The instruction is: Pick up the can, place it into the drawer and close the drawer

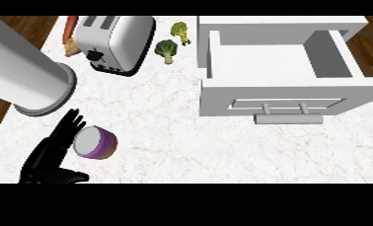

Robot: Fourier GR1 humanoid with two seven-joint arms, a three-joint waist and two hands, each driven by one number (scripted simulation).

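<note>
The can [95,142], purple-sided with a white end, rests on the marble counter at the lower left, its white end facing up and left. My left hand [48,159] stands right beside the can's left side with its fingers [65,129] straight and pointing up; they reach the can's edge but do not curl round it. A grey cylinder [33,74] fills the left edge above the hand. The white drawer [218,52] stands pulled open at the right, with nothing inside it and its bar handle [287,118] facing the front. My right hand does not show.
A silver toaster [116,42] stands at the back left, with a carrot [70,26] to the left of it. Two broccoli pieces [167,50] [180,31] lie between the toaster and the drawer. Bare marble counter [182,146] stretches from the can toward the drawer's front.
</note>
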